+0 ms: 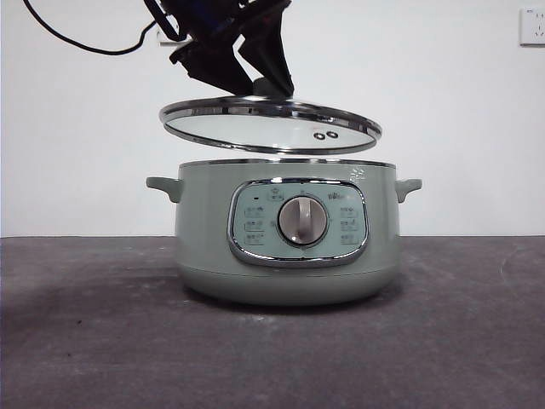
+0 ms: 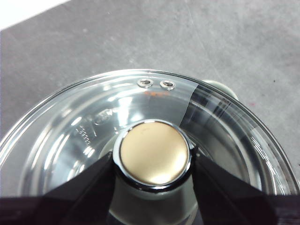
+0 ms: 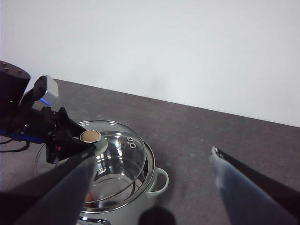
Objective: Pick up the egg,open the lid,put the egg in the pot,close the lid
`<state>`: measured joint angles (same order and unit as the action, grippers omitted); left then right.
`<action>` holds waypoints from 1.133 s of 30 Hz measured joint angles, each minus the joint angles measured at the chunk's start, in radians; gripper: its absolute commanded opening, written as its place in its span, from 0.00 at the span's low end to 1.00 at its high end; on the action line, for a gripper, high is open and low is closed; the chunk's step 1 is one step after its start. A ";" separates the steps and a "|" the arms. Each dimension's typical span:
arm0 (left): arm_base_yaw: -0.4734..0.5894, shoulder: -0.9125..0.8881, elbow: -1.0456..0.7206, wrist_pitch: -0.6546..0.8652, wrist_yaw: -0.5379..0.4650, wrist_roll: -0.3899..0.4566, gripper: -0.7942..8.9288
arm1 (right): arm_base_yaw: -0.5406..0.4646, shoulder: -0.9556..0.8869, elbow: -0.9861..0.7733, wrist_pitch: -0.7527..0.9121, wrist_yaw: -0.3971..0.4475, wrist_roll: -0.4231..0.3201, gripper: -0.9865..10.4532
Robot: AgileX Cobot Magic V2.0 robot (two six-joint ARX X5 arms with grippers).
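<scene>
The sage-green pot (image 1: 204, 230) stands in the middle of the table, open. My left gripper (image 1: 266, 83) comes from above and is shut on the knob (image 2: 153, 152) of the glass lid (image 1: 271, 123). It holds the lid a little above the pot's rim, slightly tilted. The right wrist view shows this lid (image 3: 123, 146), the left gripper (image 3: 63, 137) and the pot (image 3: 151, 174) from above. My right gripper (image 3: 154, 152) is open and empty, high above and beside the pot. A small brown-orange patch (image 3: 88, 196) shows inside the pot, apparently the egg, mostly hidden.
The dark grey table (image 1: 85, 341) runs to a white wall (image 1: 460, 102) behind. A black cable (image 1: 77, 43) hangs at the upper left. A wall socket (image 1: 532, 25) is at the upper right. The pot's side handles (image 1: 162, 186) stick out on both sides.
</scene>
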<state>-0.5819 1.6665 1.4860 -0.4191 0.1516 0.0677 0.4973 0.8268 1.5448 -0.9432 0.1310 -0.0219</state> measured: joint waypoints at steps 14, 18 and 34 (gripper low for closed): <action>-0.009 0.062 0.000 0.019 -0.003 0.000 0.07 | 0.000 0.002 0.000 0.000 0.000 0.000 0.44; -0.011 0.062 0.000 0.045 -0.002 0.000 0.07 | 0.000 0.002 0.000 -0.005 0.000 0.000 0.44; -0.016 0.100 0.000 0.069 0.000 -0.018 0.07 | 0.000 0.004 0.000 -0.015 0.000 0.000 0.44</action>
<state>-0.5983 1.7660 1.4857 -0.3496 0.1513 0.0498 0.4976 0.8310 1.5448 -0.9585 0.1310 -0.0219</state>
